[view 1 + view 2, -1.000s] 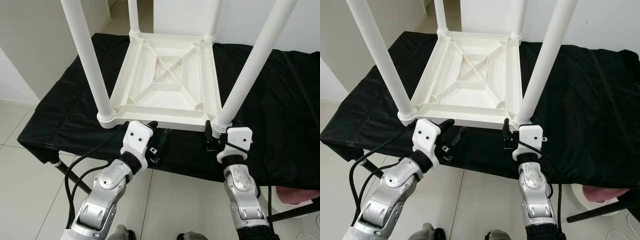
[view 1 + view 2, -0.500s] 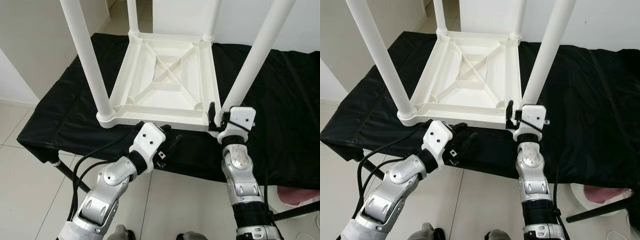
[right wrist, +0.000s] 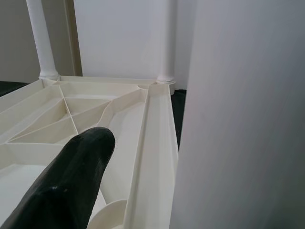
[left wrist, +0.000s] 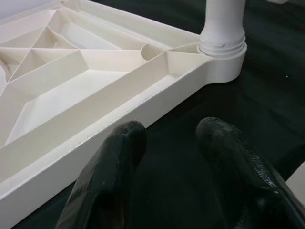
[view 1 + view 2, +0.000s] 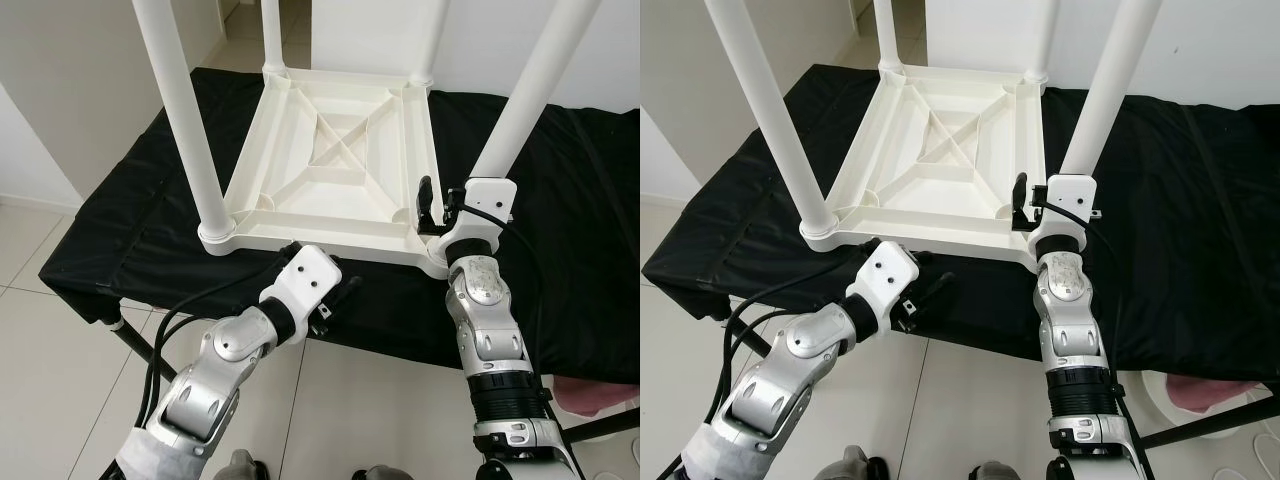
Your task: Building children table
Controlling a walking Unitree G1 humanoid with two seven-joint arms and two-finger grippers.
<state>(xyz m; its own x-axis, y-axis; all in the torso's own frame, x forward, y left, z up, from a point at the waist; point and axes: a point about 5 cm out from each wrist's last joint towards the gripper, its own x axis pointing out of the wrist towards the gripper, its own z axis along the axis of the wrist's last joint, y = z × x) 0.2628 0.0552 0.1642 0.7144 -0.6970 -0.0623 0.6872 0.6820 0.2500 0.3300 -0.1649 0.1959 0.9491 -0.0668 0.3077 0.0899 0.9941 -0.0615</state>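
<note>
White plastic children table [image 5: 335, 160] lies upside down on the bench [image 5: 580, 200], which is draped in black cloth. Ribbed underside faces up, four white legs stand upright at the corners.

Right gripper [image 5: 447, 203] is at the table's near-right corner, at 4 o'clock of the tabletop, up against the base of the near-right leg [image 5: 520, 110]. One black finger [image 5: 425, 192] sits over the table's inner edge beside that leg; in the right wrist view the leg [image 3: 243, 114] is very close alongside a single black finger [image 3: 71, 181]. Second finger is hidden, so can't tell whether the jaws pinch the leg or stand spread.

Left gripper [image 4: 174, 167] is low at the table's near edge, about 6 o'clock, just in front of the rim. Jaws spread, nothing between them: two black fingers [image 4: 114, 162] over black cloth, one tip close to or touching the rim, unclear which. Left wrist view also shows a leg socket [image 4: 221, 52] at a corner beyond the fingers.

Near-left leg [image 5: 185, 120] stands at 8 o'clock, apart from both grippers. Pale tiled floor [image 5: 40, 380] around the bench.
</note>
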